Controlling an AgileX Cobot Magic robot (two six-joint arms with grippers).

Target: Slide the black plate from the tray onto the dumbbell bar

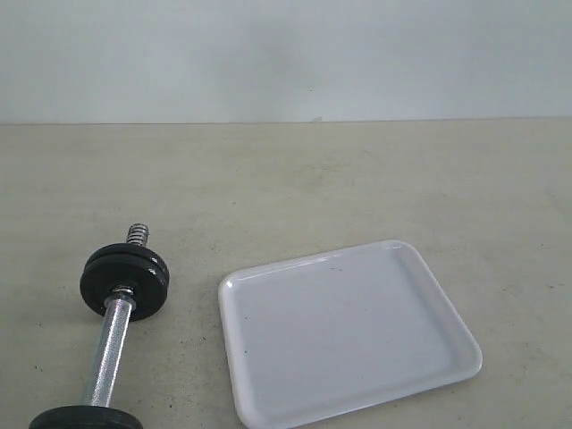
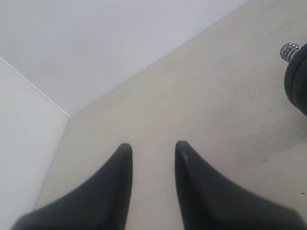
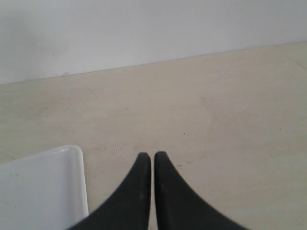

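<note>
- The left jaws stand narrowly apart with nothing between them. Only bare beige tabletop [image 2: 201, 110] lies under and ahead of their tips.
- The right jaws are pressed tip to tip and hold nothing. The shallow white rectangular plastic tray [image 3: 43, 191] lies just beside them, one rounded corner near the tips.
- Farther out from the left jaws and off to one side, the flat round black cast-iron plate [image 2: 297, 79] shows at the frame edge. A coarse threaded end [image 2: 289, 50] pokes out beyond it.
- In the exterior view neither arm appears. The tray is bare, and the short chrome steel dumbbell bar [image 1: 111, 344] lies well apart from it on the tabletop.
- What looks like two black discs face to face sits on the bar's far end, with another black disc [image 1: 85, 418] at its near end.
- Judging by the bare tray, the plate is probably on the bar already, and what remains is seating it.
- To do that well, bring the parted left jaws in from the threaded end and push straight along the bar's axis.
- The right jaws could steady the knurled middle so the bar cannot roll.
</note>
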